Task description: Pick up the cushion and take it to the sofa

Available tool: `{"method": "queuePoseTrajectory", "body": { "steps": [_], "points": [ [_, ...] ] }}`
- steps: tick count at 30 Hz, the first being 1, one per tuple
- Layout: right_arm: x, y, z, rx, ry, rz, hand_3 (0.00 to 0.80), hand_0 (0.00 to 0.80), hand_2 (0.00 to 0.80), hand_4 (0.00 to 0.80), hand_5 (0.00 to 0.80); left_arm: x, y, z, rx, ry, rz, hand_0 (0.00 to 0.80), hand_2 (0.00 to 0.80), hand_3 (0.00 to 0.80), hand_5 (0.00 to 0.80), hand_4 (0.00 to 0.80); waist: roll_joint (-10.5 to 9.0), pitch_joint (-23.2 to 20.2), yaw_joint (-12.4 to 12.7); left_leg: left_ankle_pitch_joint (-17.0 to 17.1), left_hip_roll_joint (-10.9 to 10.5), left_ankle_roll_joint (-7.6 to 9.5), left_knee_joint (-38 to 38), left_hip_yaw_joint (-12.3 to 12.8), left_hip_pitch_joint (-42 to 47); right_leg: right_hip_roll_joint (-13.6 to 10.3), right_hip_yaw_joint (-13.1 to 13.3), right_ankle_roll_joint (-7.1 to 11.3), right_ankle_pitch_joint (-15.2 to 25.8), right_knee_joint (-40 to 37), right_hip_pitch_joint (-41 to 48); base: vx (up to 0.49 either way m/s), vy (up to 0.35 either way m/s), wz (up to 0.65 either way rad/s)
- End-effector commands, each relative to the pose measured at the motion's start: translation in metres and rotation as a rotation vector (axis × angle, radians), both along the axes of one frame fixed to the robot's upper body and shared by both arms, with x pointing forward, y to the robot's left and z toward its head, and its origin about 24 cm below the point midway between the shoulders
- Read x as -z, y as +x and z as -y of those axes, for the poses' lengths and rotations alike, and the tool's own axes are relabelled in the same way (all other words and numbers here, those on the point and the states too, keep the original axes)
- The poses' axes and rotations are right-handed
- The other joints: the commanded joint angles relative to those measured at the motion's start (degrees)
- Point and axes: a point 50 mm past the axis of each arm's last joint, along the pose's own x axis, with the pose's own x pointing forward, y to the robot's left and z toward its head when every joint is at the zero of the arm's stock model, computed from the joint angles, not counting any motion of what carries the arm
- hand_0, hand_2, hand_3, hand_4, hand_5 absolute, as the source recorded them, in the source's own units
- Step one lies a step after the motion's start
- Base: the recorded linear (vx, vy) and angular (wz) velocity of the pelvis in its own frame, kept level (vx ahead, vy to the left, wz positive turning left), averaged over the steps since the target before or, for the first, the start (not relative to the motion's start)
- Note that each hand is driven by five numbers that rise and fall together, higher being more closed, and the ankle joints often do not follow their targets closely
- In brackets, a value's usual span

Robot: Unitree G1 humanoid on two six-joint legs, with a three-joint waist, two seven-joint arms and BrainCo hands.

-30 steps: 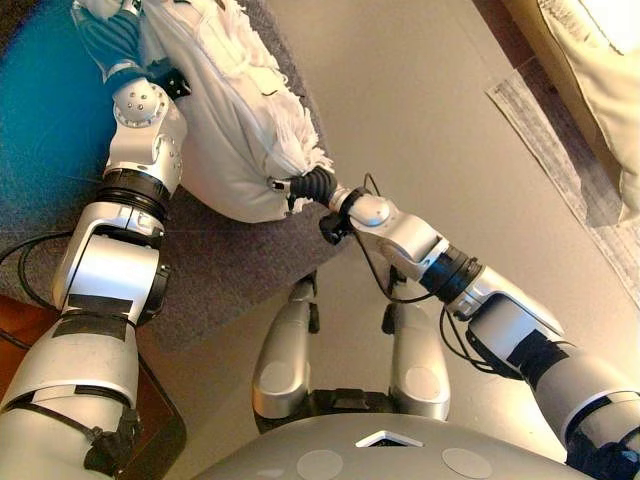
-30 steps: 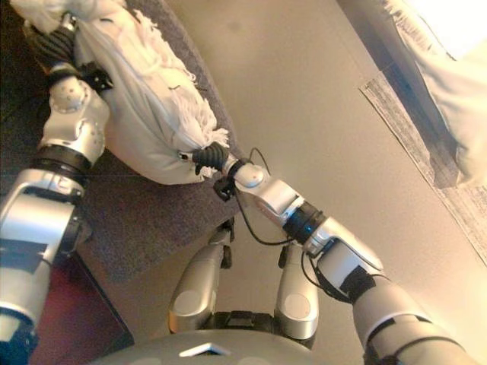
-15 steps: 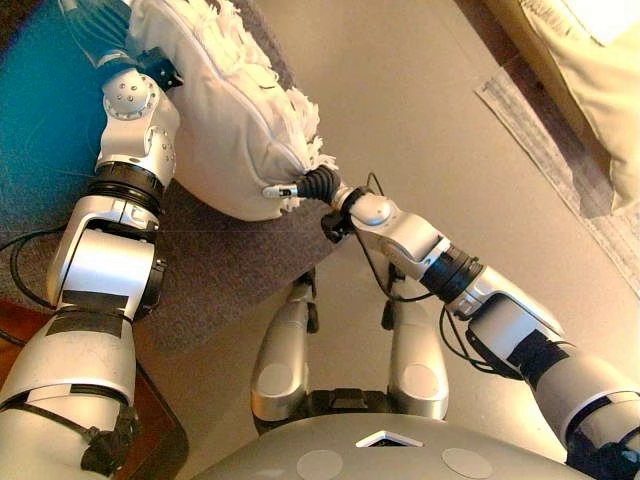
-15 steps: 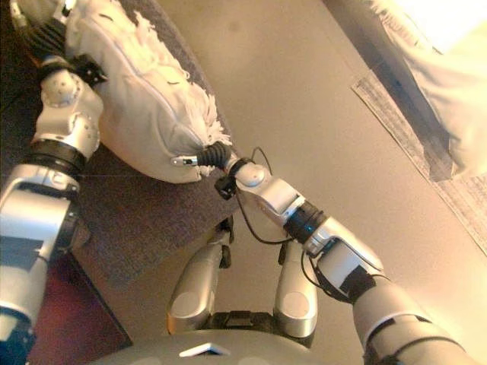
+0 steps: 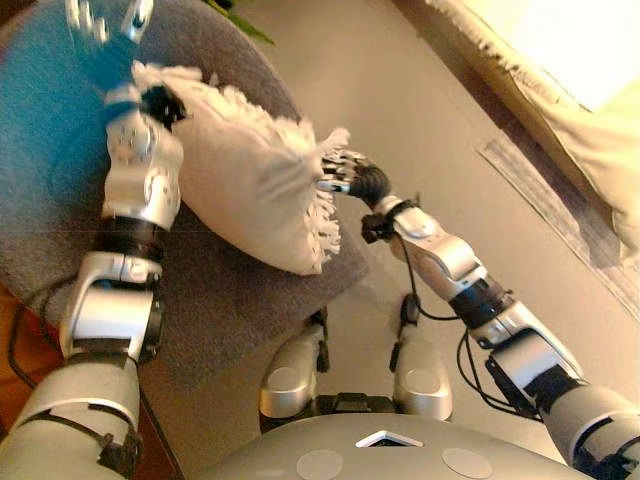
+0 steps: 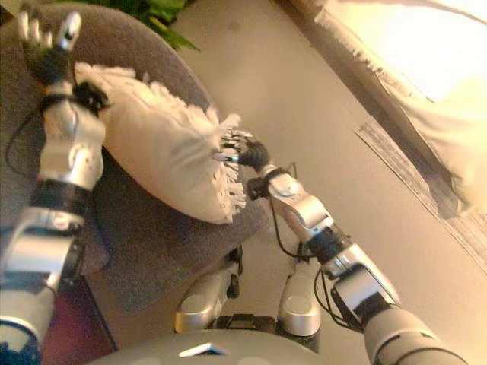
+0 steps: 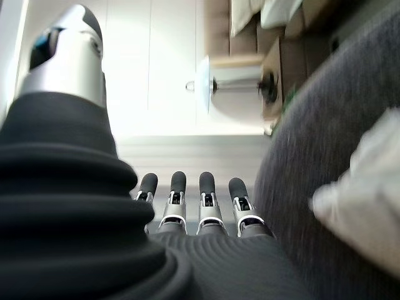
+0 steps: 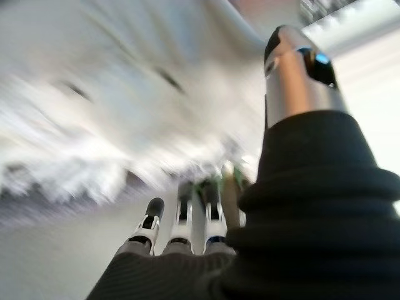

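The cream cushion (image 5: 250, 185) with a fringed edge is squeezed between my two arms on the grey chair (image 5: 210, 290). My left hand (image 5: 100, 25) sticks out past its far end with straight fingers (image 7: 178, 187) holding nothing; only the wrist leans on the cushion (image 7: 365, 206). My right hand (image 5: 345, 172) presses its straight fingers (image 8: 150, 215) against the fringed side, open. The sofa (image 5: 560, 60) with a pale throw on it lies at the upper right.
A round grey chair seat lies under the cushion. A small patterned mat (image 5: 550, 200) lies on the beige floor before the sofa. A green plant (image 6: 156, 11) shows at the top. A brown wooden surface (image 5: 15, 340) sits at the lower left.
The cushion has turned between my arms. Both hands moved up and away from me. The left hand now stands free past the cushion. The view has shifted as well.
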Motion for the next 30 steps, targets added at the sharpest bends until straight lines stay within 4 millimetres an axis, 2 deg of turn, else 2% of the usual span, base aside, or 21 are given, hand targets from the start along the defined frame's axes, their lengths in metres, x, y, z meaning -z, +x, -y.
{"method": "queuePoseTrajectory", "body": {
  "steps": [1,6,11,17,23,26,30],
  "points": [
    [0.008,-0.014,0.011,0.005,0.081,0.025,0.000,0.000,0.000,0.000,0.000,0.002,-0.015,-0.024,-0.069,0.086,-0.007,0.000,0.000,0.000,0.000,0.000,-2.43,-9.5,2.3,-4.9,-2.4,-0.30,7.5,0.9,-0.8,-2.0,-0.3,-1.16,-4.2,5.8,0.1,0.185,-0.013,0.08],
    [0.022,-0.026,0.036,0.079,0.104,-0.004,0.000,0.000,0.000,0.000,0.000,0.016,-0.040,-0.047,-0.113,0.111,-0.047,0.000,0.000,0.000,0.000,0.000,-2.39,-12.2,2.7,-4.9,-2.2,-0.39,5.8,0.2,2.1,-1.4,-1.0,-1.35,-4.8,5.0,2.8,0.126,-0.026,0.09],
    [0.028,-0.035,0.046,0.128,0.132,-0.003,0.000,0.000,0.000,0.000,0.000,0.023,-0.052,-0.045,-0.034,0.111,-0.033,0.000,0.000,0.000,0.000,0.000,-2.64,-13.5,3.2,-4.9,-1.9,-0.37,5.0,-0.3,3.8,-0.9,-1.5,-1.43,-5.0,4.5,4.5,0.048,-0.048,0.08],
    [0.037,-0.046,0.047,0.141,0.156,-0.005,0.000,0.000,0.000,0.000,0.000,0.039,-0.062,-0.015,0.135,0.042,-0.012,0.000,0.000,0.000,0.000,0.000,-3.35,-14.5,3.8,-5.0,-1.6,-0.22,4.3,-0.5,5.2,-0.2,-2.0,-1.51,-5.0,3.7,6.1,0.014,-0.068,0.02],
    [0.048,-0.061,0.040,0.079,0.212,-0.025,0.000,0.000,0.000,0.000,0.000,0.059,-0.073,0.035,0.470,-0.117,0.042,0.000,0.000,0.000,0.000,0.000,-4.35,-14.5,4.0,-3.8,-0.8,-0.10,2.2,-0.8,5.2,0.8,-2.3,-1.66,-4.5,3.2,5.7,-0.096,-0.103,0.02],
    [0.059,-0.072,0.040,0.057,0.226,-0.042,0.000,0.000,0.000,0.000,0.000,0.080,-0.082,0.055,0.558,-0.183,-0.001,0.000,0.000,0.000,0.000,0.000,-5.05,-14.2,3.8,-3.1,-0.5,0.10,1.2,-1.1,5.2,1.4,-2.2,-1.70,-4.4,3.5,5.4,-0.105,-0.118,0.03],
    [0.076,-0.089,0.055,0.141,0.357,-0.093,0.000,0.000,0.000,0.000,0.000,0.109,-0.099,0.074,0.655,-0.230,-0.080,0.000,0.000,0.000,0.000,0.000,-6.13,-13.6,3.4,-2.1,0.0,0.30,-0.6,-1.0,5.2,2.4,-2.2,-1.78,-4.1,3.6,5.0,-0.096,-0.113,0.06]
  ]
}}
